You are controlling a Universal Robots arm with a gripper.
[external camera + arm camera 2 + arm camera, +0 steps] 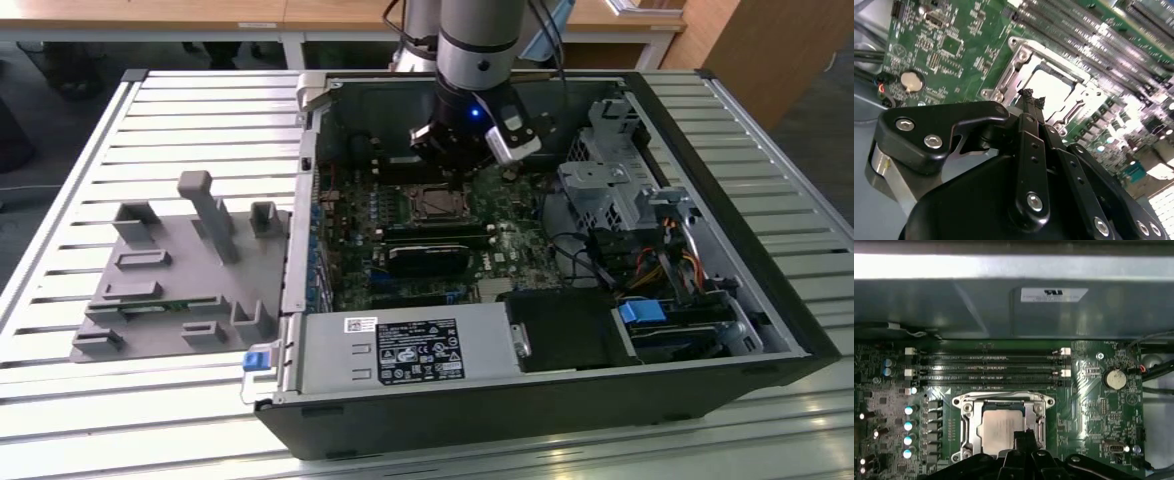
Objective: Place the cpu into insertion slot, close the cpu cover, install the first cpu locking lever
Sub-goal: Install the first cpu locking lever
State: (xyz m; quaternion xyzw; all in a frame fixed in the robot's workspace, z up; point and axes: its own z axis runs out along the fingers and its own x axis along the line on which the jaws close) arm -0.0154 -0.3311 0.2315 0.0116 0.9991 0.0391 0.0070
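Hovering our pincer [1033, 97] with tips pressed together and empty just above the cpu [1001, 427], already seated in the insertion slot [970, 427] under the cpu cover [1003, 401], we risk scraping the lid if we descend crooked.

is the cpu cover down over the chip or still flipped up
Down. In the first wrist view the cpu cover lies flat around the socket, its silver frame bordering the cpu, whose pale top shows through the cut-out. The tool sits at its edge.
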